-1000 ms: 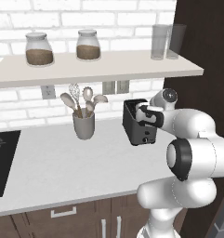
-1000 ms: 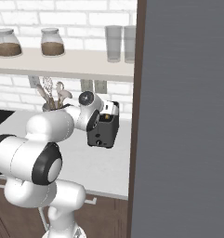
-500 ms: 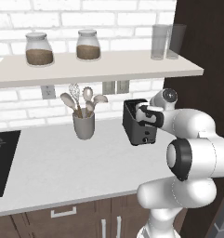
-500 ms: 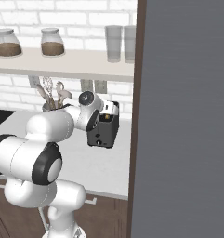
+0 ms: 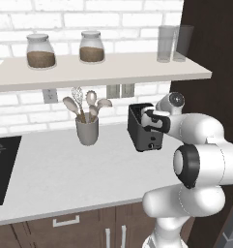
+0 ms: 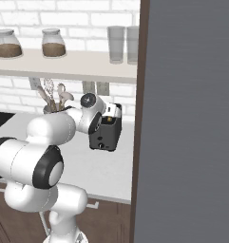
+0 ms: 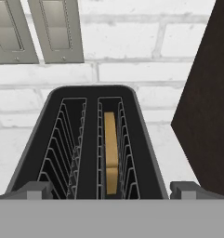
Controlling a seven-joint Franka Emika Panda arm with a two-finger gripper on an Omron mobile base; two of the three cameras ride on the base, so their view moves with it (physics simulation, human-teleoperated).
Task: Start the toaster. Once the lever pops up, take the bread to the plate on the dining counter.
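Note:
The dark grey toaster (image 5: 143, 131) (image 6: 105, 135) stands on the light counter by the brick wall. My gripper (image 5: 150, 117) (image 6: 111, 113) hovers over its near end, open. In the hand view the toaster (image 7: 48, 135) is seen from above. A tan bread (image 7: 111, 151) slice stands on edge in its right slot, and the left slot is empty. My fingertips (image 7: 36, 190) sit wide apart at either side of the toaster's near end, holding nothing. The plate and the dining counter are out of view.
A grey utensil cup (image 5: 87, 131) stands left of the toaster. A shelf (image 5: 98, 68) with jars and glasses hangs above. A tall dark cabinet (image 5: 212, 43) rises close on the right. A black cooktop (image 5: 2, 167) lies far left. Wall outlets (image 7: 39, 28) sit behind the toaster.

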